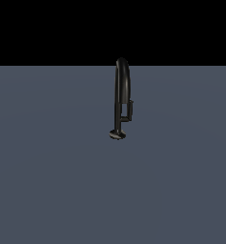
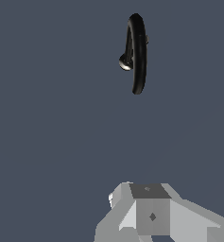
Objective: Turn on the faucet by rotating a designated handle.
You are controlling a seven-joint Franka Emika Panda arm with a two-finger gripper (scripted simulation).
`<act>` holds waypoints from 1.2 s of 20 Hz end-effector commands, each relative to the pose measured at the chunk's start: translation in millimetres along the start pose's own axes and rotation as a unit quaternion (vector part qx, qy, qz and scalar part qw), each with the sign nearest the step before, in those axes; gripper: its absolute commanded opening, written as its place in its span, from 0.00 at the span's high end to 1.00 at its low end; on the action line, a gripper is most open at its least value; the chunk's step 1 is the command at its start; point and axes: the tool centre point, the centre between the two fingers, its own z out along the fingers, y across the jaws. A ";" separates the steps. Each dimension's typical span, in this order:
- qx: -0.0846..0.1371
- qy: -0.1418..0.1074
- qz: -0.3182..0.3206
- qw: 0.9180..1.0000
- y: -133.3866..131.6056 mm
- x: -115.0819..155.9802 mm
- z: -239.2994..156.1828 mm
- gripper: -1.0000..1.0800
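Exterior view: glossy black gooseneck faucet (image 1: 122, 90) stands alone on the flat grey-blue surface (image 1: 47, 181); my arm is out of shot.
Handle: thin black lever bar (image 1: 131, 110), upright just beside the stem on the exterior view's right.
Wrist view: my grey gripper (image 2: 153, 215) hangs well apart from the faucet (image 2: 137, 52), seen from above.
Claw state: fingertips together in the wrist view, so closed.
Approach, my judgement: close on the lever, not the spout, then sweep around the stem.
Containers: none visible.
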 end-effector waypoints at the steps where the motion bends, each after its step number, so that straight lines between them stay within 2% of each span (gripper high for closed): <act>1: 0.012 -0.013 0.013 1.000 -0.8 11.7 1.1 1.00; 7: 0.046 -0.051 0.051 0.996 -1.4 46.0 5.5 1.00; 13: 0.082 -0.091 0.090 0.988 0.2 81.4 12.9 1.00; 19: 0.119 -0.131 0.129 0.976 4.1 116.8 23.4 1.00; 24: 0.150 -0.165 0.162 0.961 8.9 145.6 34.7 1.00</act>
